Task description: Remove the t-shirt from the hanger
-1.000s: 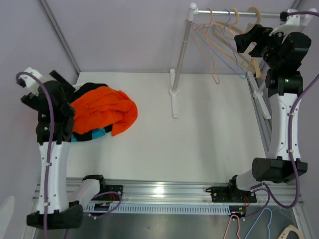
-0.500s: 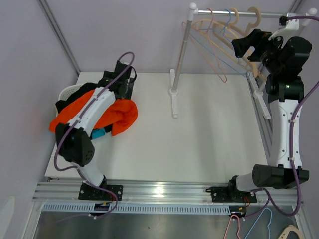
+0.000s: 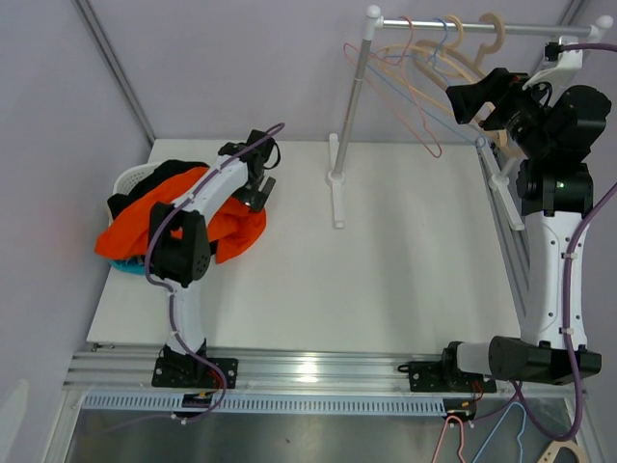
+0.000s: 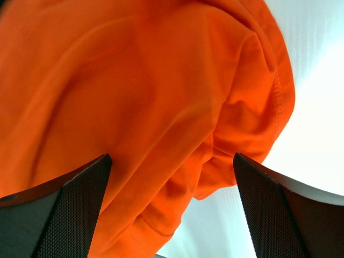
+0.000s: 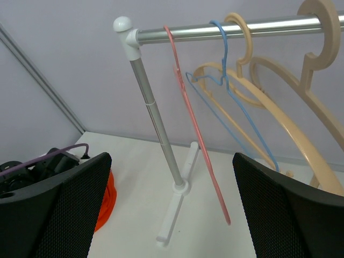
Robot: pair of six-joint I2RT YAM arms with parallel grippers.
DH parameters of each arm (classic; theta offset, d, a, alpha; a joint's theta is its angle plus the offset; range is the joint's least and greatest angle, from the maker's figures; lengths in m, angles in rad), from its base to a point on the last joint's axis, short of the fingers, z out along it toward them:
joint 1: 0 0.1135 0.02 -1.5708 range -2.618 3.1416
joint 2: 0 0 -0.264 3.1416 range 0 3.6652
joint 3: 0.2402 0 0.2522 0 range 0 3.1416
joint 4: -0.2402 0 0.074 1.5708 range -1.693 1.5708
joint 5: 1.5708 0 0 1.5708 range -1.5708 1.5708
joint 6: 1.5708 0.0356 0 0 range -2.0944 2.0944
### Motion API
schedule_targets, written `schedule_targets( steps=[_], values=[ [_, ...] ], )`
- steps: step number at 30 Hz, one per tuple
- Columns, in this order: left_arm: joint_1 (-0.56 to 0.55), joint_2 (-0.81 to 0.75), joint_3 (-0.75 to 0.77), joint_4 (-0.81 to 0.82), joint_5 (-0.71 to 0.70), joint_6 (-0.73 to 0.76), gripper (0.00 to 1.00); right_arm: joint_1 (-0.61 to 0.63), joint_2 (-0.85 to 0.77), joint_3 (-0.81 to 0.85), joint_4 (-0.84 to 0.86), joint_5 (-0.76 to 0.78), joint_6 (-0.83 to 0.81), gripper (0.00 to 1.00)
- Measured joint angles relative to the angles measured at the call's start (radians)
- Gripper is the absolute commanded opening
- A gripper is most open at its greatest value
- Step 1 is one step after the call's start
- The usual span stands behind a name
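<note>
Basket [image 3: 134,177]: white, at the far left of the surface [image 3: 386,270], heaped with clothes; a black garment [image 3: 179,171] shows at its back.
T-shirt [image 3: 123,231]: orange, crumpled on top of the heap, with its right edge spilling onto the surface, well apart from the rack.
Left pincer [image 4: 171,156]: points down over the right part of the t-shirt, fingers [image 4: 80,207] spread wide; orange cloth fills the gap between them in the wrist view (whether they touch it cannot be told).
Rack [image 3: 349,106]: a metal post on a white foot at the back middle of the surface, with a rail [image 3: 453,24] running to the right from its top.
Hangers: a pink wire hanger [image 5: 196,140], a blue wire hanger [image 5: 236,113] and wooden hangers [image 5: 290,118] hang in a row from the rail, all bare.
Right pincer [image 5: 172,156]: raised near the rail's right end, facing the hangers, fingers spread with nothing between them.
</note>
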Motion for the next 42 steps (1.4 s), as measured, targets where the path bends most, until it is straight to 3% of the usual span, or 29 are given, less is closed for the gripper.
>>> schedule_targets(
  steps=[3, 5, 6, 7, 8, 9, 10, 22, 27, 34, 42],
  values=[
    [0.014, 0.043, 0.008, -0.031, 0.028, 0.011, 0.97, 0.000, -0.006, -0.013, -0.001, -0.005, 0.003, 1.00],
    [0.020, 0.078, 0.015, -0.051, 0.013, 0.012, 0.87, 0.000, -0.009, -0.018, 0.002, -0.008, 0.003, 0.99],
    [0.024, 0.097, 0.020, -0.060, 0.004, 0.011, 0.78, 0.000, -0.013, -0.025, 0.005, -0.010, 0.003, 0.99],
    [0.027, 0.120, 0.025, -0.068, -0.006, 0.011, 0.44, 0.000, -0.018, -0.033, 0.007, -0.011, 0.004, 0.99],
    [0.029, 0.142, 0.034, -0.079, -0.015, 0.006, 0.21, 0.000, -0.023, -0.040, 0.008, -0.011, 0.004, 0.99],
    [0.034, 0.166, 0.046, -0.089, -0.026, 0.010, 0.06, 0.000, -0.027, -0.047, 0.007, -0.011, 0.004, 1.00],
    [0.038, 0.185, 0.054, -0.097, -0.041, 0.006, 0.01, 0.000, -0.031, -0.050, 0.007, -0.011, 0.004, 0.99],
    [0.143, 0.188, 0.098, -0.129, -0.105, -0.037, 0.01, 0.000, -0.047, -0.068, 0.025, -0.031, 0.023, 1.00],
    [0.139, 0.097, 0.166, -0.137, -0.079, -0.061, 0.01, 0.001, -0.047, -0.077, 0.038, -0.038, 0.037, 1.00],
    [0.156, -0.103, 0.385, -0.143, -0.032, -0.120, 0.01, 0.005, -0.047, -0.079, 0.047, -0.045, 0.050, 1.00],
    [0.385, -0.260, 0.362, -0.171, -0.040, -0.212, 0.01, 0.010, -0.047, -0.079, 0.055, -0.056, 0.055, 0.99]
  ],
)
